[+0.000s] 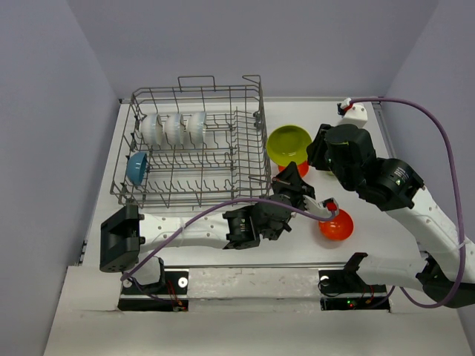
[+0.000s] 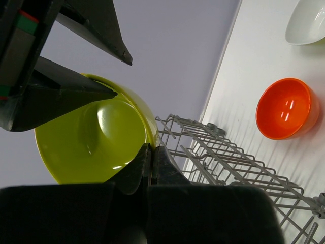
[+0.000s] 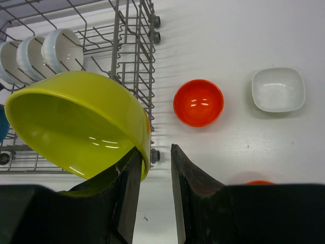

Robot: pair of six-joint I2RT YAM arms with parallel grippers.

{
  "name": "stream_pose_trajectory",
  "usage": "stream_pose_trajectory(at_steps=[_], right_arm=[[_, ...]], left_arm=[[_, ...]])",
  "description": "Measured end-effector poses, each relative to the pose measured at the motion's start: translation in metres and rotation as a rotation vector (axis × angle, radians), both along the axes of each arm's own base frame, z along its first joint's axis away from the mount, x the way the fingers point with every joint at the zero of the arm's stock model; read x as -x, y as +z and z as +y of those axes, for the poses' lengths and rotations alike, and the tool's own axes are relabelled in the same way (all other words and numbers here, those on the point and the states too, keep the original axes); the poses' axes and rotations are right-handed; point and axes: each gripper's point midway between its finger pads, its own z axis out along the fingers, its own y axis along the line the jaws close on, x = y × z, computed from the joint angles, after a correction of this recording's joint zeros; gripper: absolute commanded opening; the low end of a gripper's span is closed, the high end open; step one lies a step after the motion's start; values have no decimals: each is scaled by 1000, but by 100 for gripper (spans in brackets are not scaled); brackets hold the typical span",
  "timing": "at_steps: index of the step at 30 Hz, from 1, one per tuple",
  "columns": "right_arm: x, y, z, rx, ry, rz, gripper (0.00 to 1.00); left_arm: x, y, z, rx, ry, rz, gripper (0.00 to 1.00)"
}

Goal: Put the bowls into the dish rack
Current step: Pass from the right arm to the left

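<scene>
Left fingers [image 2: 165,168] are clamped on the yellow-green bowl [image 1: 289,142] rim; right fingers [image 3: 190,193] are parted astride it, contact obscured.

White surface [image 3: 244,30] bearing dish rack [image 3: 124,61] ahead-left of right hand [image 3: 155,150]; orange bowl [image 3: 198,102] ahead; white bowl [image 3: 278,89] ahead-right; second orange bowl [image 3: 259,182] near, right.

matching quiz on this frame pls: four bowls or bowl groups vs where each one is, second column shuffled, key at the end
1. yellow-green bowl
2. blue bowl
3. three white bowls
4. near orange bowl

A. on the table, right of the dish rack
B. standing in a row at the far end of the rack
C. clamped by its rim in the left pincer, off the table
D. alone at the rack's left side

Pairs: 1-C, 2-D, 3-B, 4-A
</scene>
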Motion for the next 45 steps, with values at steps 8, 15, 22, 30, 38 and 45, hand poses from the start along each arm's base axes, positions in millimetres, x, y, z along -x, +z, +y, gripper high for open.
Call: stream_pose_trajectory(at_steps=[8, 15, 22, 30, 38, 45], right_arm=[[0, 0, 0, 1, -1, 0, 38], [0, 0, 0, 0, 0, 0, 38], [2, 3, -2, -8, 1, -7, 38], [3, 3, -2, -9, 3, -7, 38], [2, 3, -2, -9, 3, -6, 38], [2, 2, -2, -9, 3, -6, 38]], left_arm=[[0, 0, 1, 0, 6, 0, 0], [-1, 0, 1, 2, 7, -1, 0], [-1, 3, 1, 11, 7, -5, 0], [1, 3, 0, 11, 3, -6, 0], [1, 3, 0, 10, 3, -6, 0], [2, 3, 0, 8, 4, -7, 0]])
